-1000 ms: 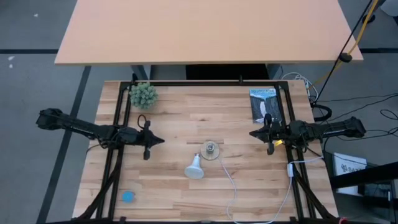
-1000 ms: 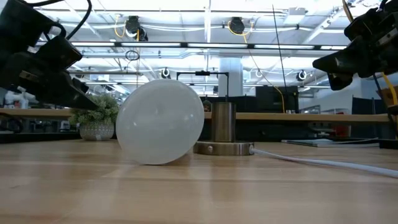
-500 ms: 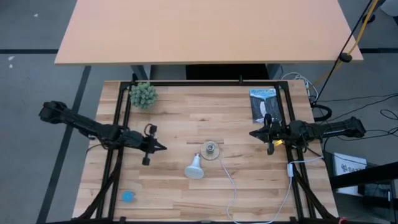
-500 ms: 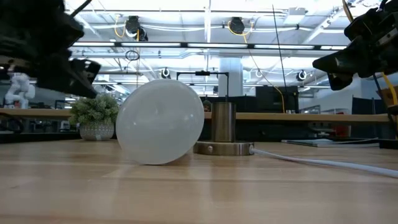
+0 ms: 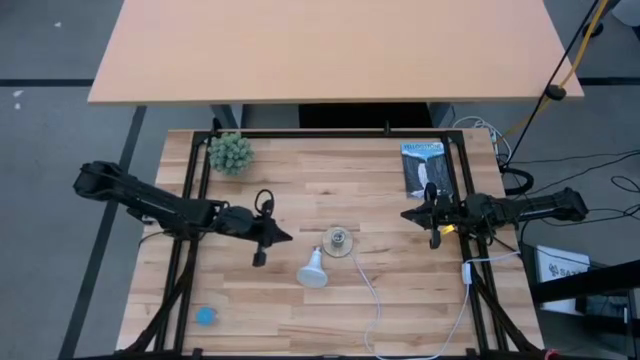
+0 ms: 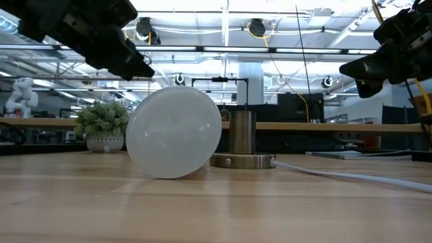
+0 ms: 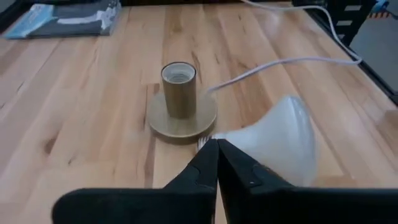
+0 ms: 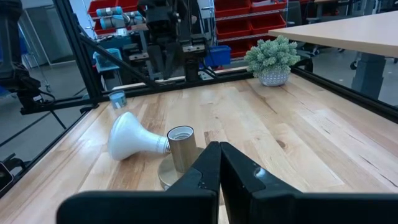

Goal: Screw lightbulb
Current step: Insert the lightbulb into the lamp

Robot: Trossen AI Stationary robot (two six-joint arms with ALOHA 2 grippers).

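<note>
We count one lightbulb (image 5: 313,269), lying on its side on the counter (image 5: 400,300) with its screw base beside one brass socket (image 5: 338,241). Also present: one booklet (image 5: 424,166), title unreadable. The left gripper (image 5: 282,238) and right gripper (image 5: 406,215) hover with fingers pressed together.

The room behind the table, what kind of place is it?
Probably a robotics lab or workshop: exposed ceiling lights and cabling, red parts bins on shelving, and more workbenches beyond the table.
</note>
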